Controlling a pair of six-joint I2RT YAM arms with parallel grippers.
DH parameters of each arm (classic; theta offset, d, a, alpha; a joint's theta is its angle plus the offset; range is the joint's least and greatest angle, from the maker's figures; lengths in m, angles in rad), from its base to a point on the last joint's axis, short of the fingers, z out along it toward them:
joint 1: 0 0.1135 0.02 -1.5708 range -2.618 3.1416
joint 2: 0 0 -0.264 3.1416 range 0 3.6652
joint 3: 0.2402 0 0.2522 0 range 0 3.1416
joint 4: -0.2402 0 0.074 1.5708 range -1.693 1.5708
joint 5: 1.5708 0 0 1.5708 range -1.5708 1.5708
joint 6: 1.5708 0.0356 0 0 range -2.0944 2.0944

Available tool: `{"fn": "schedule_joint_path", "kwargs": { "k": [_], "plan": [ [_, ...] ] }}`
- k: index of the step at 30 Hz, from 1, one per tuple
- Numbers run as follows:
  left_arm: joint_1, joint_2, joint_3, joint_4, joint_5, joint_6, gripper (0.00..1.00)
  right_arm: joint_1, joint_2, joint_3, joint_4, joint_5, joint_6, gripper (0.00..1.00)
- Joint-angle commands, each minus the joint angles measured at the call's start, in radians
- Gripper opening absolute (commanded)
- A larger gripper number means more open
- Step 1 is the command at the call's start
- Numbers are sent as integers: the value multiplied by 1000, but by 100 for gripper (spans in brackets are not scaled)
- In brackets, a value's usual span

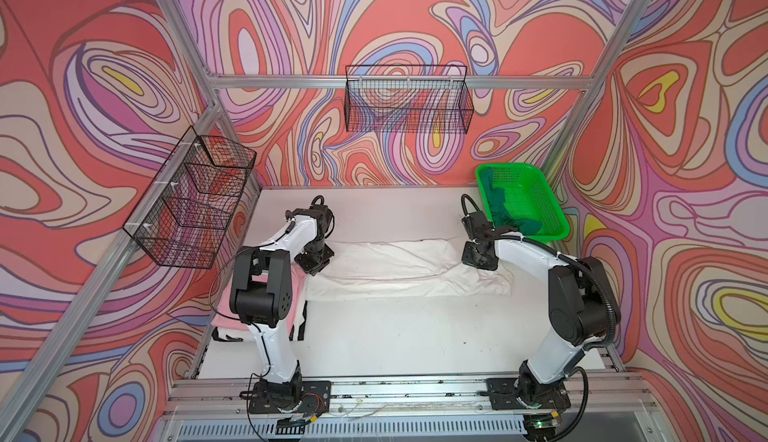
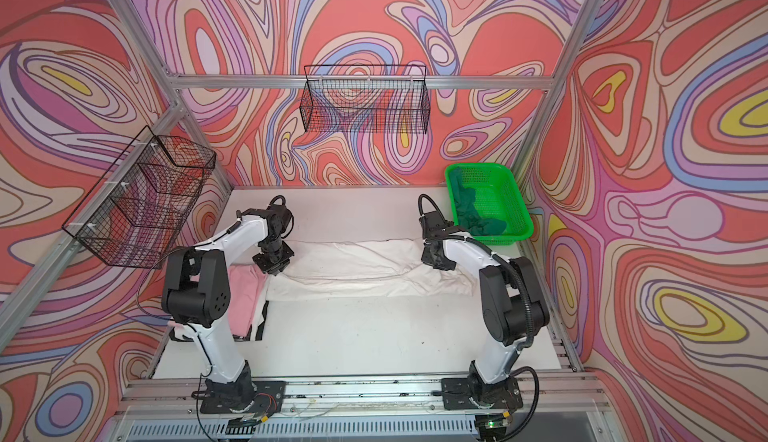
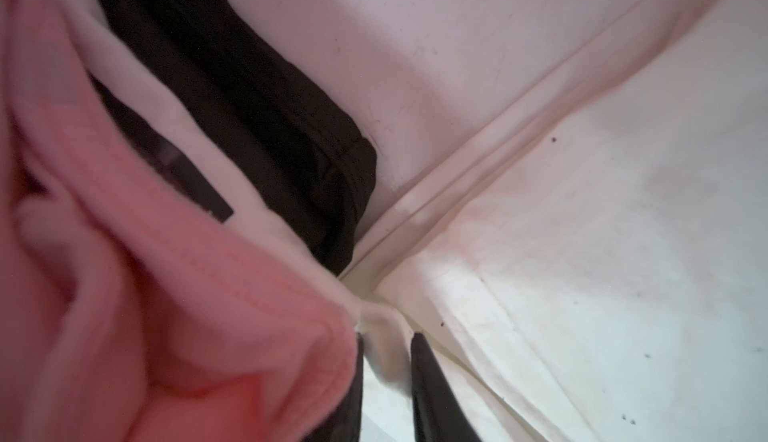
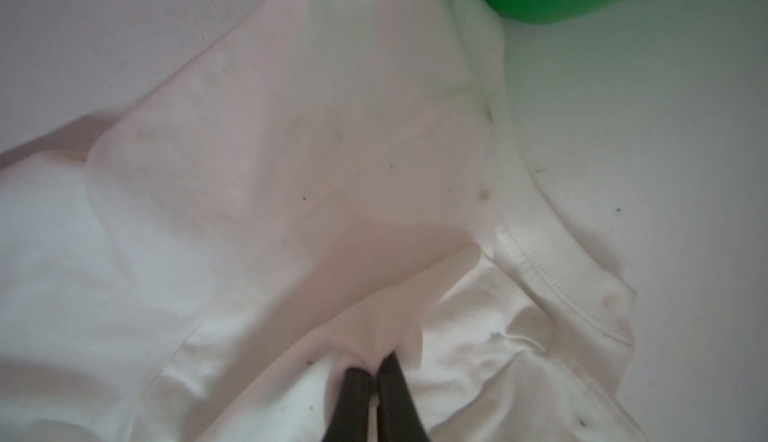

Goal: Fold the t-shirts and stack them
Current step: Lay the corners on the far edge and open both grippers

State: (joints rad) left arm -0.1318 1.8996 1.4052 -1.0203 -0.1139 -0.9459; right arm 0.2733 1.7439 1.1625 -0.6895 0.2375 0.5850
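Large soiled white cloth t-shirt [image 1: 399,269] lies as a long band across the white worktop [image 1: 395,336], right pincer [image 4: 376,371] clamped on cloth near the collar, left pincer [image 3: 388,357] narrow around a hem ridge, grip uncertain; best keep both ends level and taut, clear of the folded light pink t-shirt [image 2: 245,298].

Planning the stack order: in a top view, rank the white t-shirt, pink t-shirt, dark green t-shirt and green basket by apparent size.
1. white t-shirt
2. green basket
3-4. pink t-shirt and dark green t-shirt: unsure; pink is partly behind the left arm, dark green is bunched.
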Motion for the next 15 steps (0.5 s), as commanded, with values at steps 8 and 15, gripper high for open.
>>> {"fn": "schedule_joint_path", "kwargs": {
  "k": [8, 15],
  "plan": [
    [52, 8, 59, -55, 9, 10, 41, -22, 73, 48, 3, 11, -7, 0],
    [74, -65, 81, -39, 60, 27, 67, -29, 23, 68, 13, -42, -16, 40]
  ]
}}
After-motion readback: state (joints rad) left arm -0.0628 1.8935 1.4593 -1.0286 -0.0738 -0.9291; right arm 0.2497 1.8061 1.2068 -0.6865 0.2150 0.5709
